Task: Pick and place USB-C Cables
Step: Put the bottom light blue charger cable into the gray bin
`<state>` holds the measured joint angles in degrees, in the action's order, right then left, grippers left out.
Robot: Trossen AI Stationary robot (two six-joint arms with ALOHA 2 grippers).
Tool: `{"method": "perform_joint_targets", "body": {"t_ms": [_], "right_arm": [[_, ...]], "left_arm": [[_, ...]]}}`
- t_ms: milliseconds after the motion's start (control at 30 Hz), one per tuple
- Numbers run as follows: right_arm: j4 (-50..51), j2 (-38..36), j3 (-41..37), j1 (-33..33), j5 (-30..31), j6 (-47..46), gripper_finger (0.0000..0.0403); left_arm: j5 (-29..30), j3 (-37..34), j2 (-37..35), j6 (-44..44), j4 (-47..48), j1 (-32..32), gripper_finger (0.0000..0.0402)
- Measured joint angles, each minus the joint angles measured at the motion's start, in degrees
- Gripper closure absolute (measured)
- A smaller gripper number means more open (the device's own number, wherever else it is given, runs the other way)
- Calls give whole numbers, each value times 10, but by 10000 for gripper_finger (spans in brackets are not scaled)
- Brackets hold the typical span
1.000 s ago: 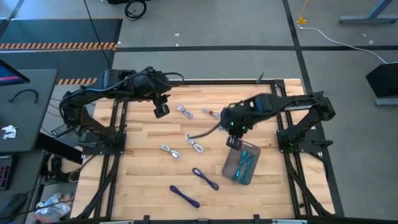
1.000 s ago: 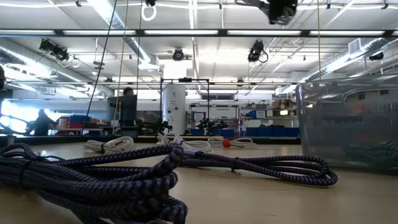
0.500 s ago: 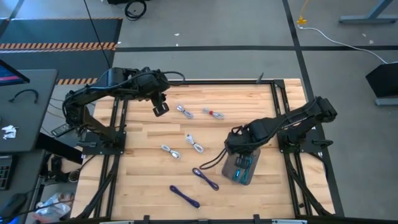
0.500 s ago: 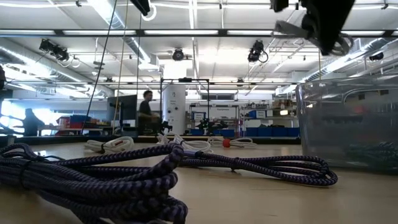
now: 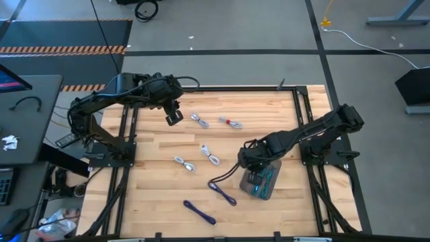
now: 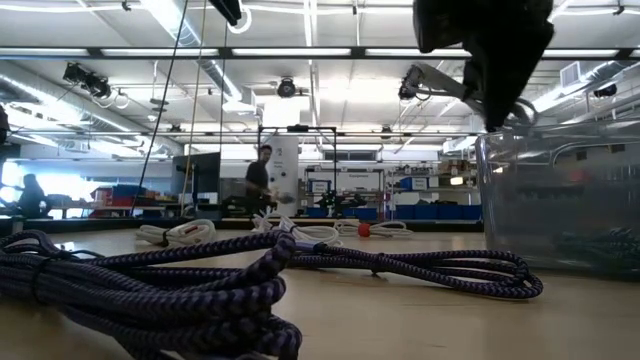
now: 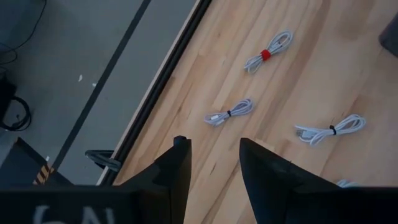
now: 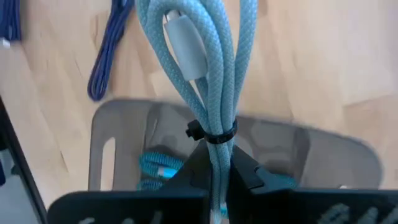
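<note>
My right gripper (image 5: 249,162) is shut on a pale teal cable bundle (image 8: 202,68) above the grey translucent tray (image 5: 247,181); it also shows at the top of the low view (image 6: 490,60). Teal cables (image 5: 263,179) lie in the tray. Several white cables lie on the table: (image 5: 199,121), (image 5: 211,155), (image 5: 183,163), and one with a red tie (image 5: 230,122). Two dark blue cables (image 5: 222,193), (image 5: 199,212) lie nearer the front. My left gripper (image 5: 174,115) hangs open and empty over the table's far left. My right gripper pinches the pale teal bundle between its two fingers (image 8: 245,171), at one end just behind the black tie (image 8: 211,134). The fingers lie along the bundle. The bundle sticks out past the fingertips, lifted clear, over the tray's rim (image 8: 124,109).
The tray stands at the table's near right and fills the right of the low view (image 6: 560,190). The left wrist view shows white cables (image 7: 230,112), (image 7: 329,130) and the red-tied one (image 7: 268,52) well beyond the left fingers. People move in the room behind the table.
My right gripper has carried the pale teal bundle from the table's middle toward the near edge and down, and now stands over the tray. The bundle stays in the shut fingers, clear of the table.
</note>
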<state>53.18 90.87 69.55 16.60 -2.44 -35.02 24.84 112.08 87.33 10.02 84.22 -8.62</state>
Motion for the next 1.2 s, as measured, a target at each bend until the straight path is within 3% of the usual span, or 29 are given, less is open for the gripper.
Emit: {"method": "perform_joint_targets", "body": {"t_ms": [500, 933, 1200], "right_arm": [[97, 0, -5, 23, -8, 59, 385], [83, 0, -88, 11, -21, 154, 385], [77, 0, -90, 8, 24, 245, 385]], "left_arm": [[0, 0, 0, 16, -4, 0, 260], [0, 0, 0, 18, -4, 0, 260], [0, 0, 0, 30, -4, 0, 260]]}}
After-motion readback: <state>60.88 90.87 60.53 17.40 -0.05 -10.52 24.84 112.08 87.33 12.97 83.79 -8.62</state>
